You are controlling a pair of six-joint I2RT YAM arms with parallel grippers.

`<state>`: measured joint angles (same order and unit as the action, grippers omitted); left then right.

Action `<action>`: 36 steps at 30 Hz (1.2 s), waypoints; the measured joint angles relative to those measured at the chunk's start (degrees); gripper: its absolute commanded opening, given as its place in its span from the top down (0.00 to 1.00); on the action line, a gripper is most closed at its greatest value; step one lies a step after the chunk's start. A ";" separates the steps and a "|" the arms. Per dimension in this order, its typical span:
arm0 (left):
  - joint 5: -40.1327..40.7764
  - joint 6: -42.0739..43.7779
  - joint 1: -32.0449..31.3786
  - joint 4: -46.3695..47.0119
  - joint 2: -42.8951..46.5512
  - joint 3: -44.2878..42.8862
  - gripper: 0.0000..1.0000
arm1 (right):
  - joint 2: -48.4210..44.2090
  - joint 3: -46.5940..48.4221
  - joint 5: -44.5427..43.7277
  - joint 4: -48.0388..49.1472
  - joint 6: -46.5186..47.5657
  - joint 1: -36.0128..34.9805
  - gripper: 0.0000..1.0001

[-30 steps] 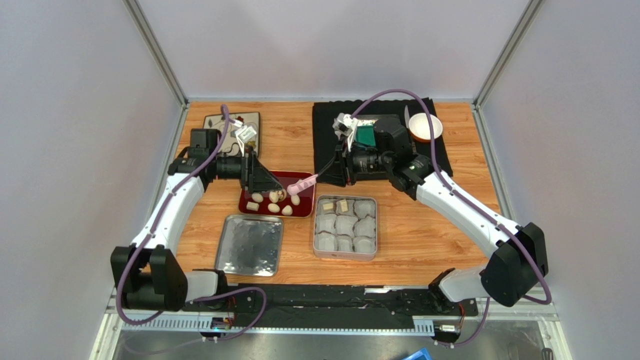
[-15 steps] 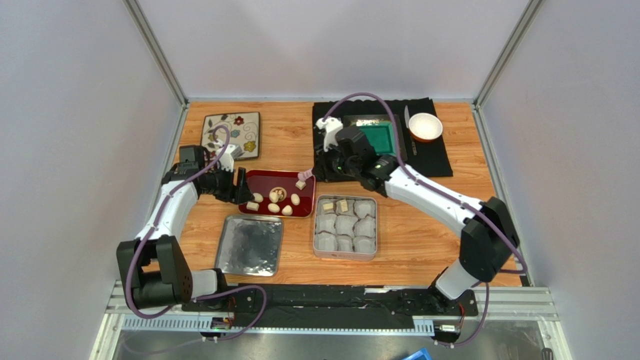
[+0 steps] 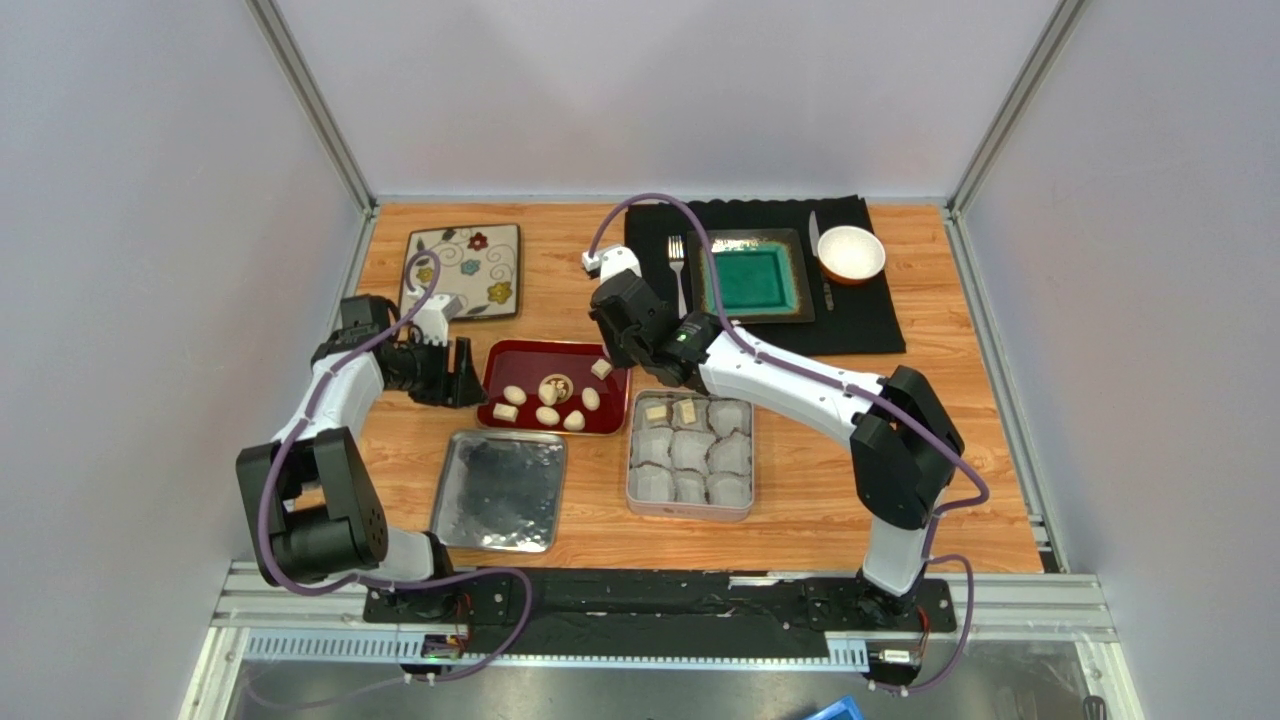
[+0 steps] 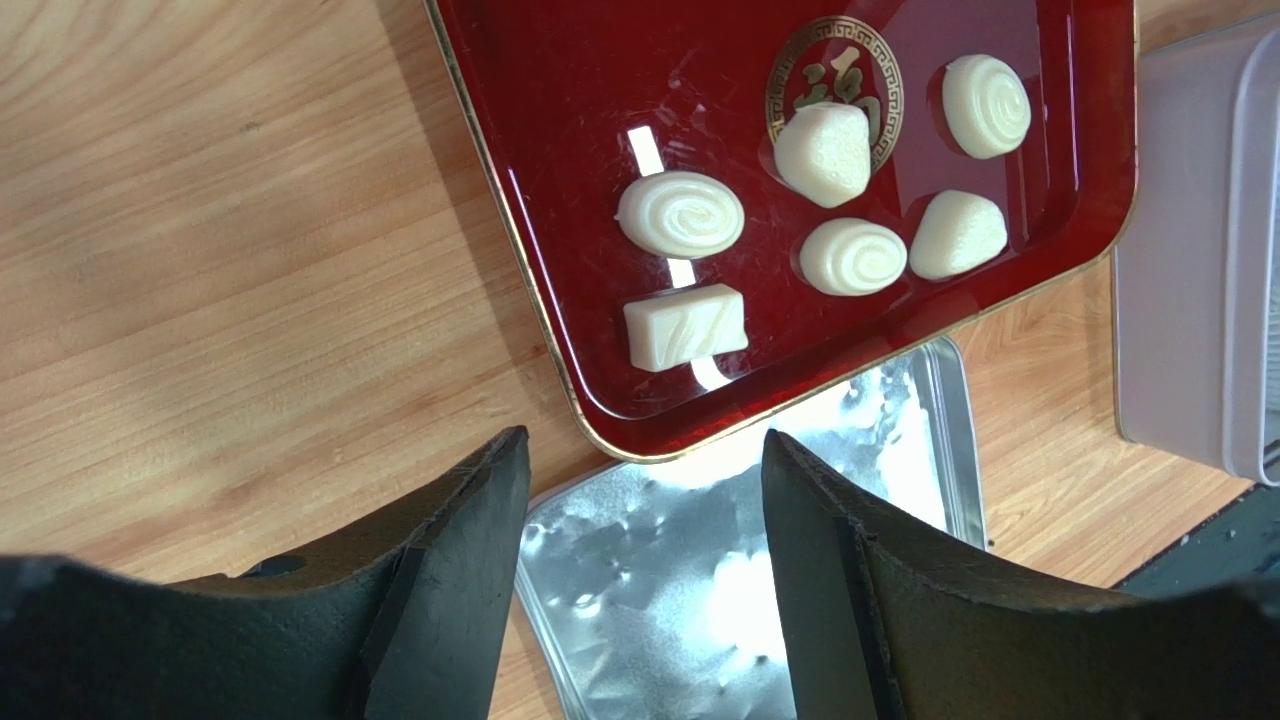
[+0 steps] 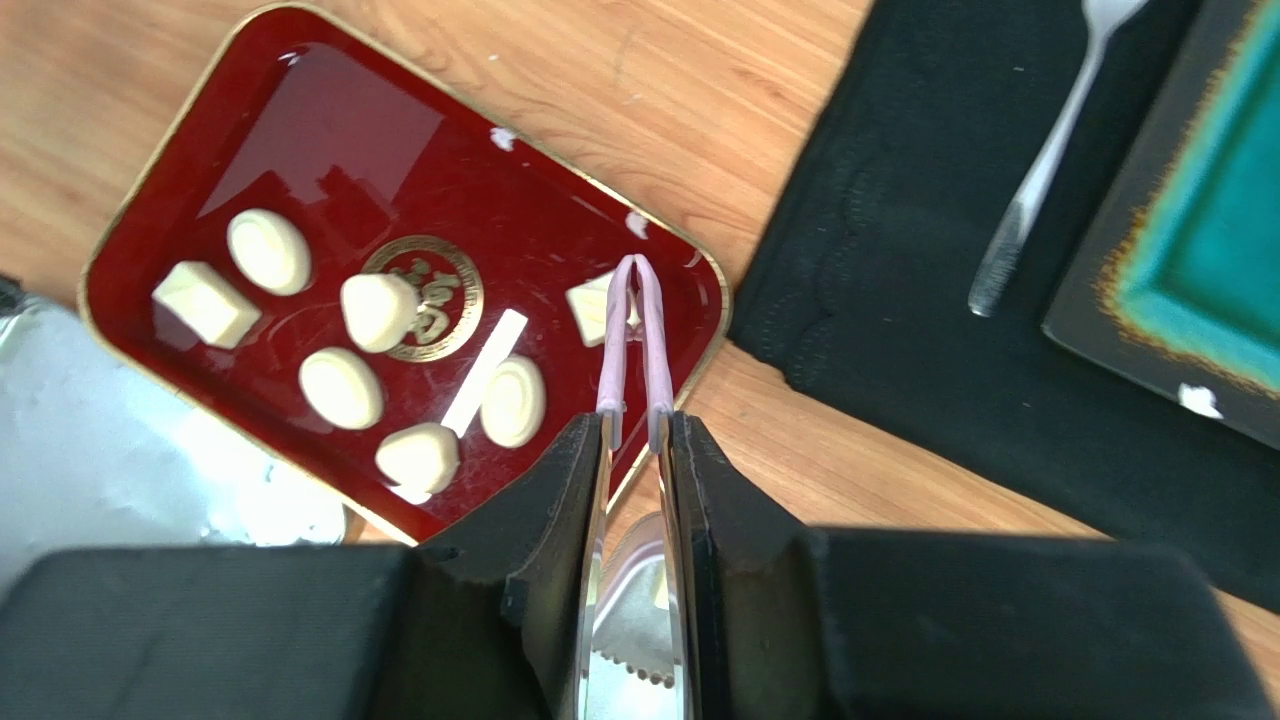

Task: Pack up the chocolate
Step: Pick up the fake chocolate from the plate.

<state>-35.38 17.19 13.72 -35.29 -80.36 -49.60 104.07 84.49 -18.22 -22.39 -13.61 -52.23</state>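
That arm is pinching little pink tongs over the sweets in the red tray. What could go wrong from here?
1. The thin pink tongs in the right gripper reach a square cream chocolate close to the corner rim of the glossy red tray; it could slip free or get shoved against the rim.
2. The open left gripper hovers at the tray's edge and might nudge it, shifting the other chocolates.

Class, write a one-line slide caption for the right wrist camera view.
Right gripper shut on pink plastic tongs, tips beside a square cream chocolate in the glossy red rectangular tray.
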 measured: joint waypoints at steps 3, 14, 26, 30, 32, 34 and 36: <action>-0.70 0.35 0.17 -0.02 -0.17 0.13 0.34 | 0.00 0.61 -1.64 -0.79 -0.31 0.00 1.00; -2.05 1.29 0.20 -0.02 -0.22 0.20 0.35 | 0.00 0.85 -1.29 -0.94 -1.70 -0.39 1.00; -2.08 2.32 0.20 0.20 -0.52 0.72 0.35 | 0.13 0.85 -0.17 -0.94 -3.30 -0.85 0.97; -2.10 2.51 0.20 0.20 -0.52 0.72 0.35 | 0.31 0.85 -0.13 -0.94 -3.52 -1.03 0.94; -2.12 2.54 0.20 0.17 -0.52 0.72 0.35 | 0.42 0.85 -0.13 -0.94 -3.54 -1.03 0.92; -2.12 2.56 0.20 0.17 -0.52 0.74 0.35 | 0.52 0.85 -0.13 -0.96 -3.56 -1.07 0.91; -2.14 2.62 0.20 0.17 -0.52 0.72 0.35 | 0.52 0.85 -0.13 -0.94 -3.54 -1.11 0.90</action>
<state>-37.52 19.81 13.91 -35.11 -80.88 -48.88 104.60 85.34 -18.35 -23.33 -17.15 -53.34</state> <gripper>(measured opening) 0.650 0.228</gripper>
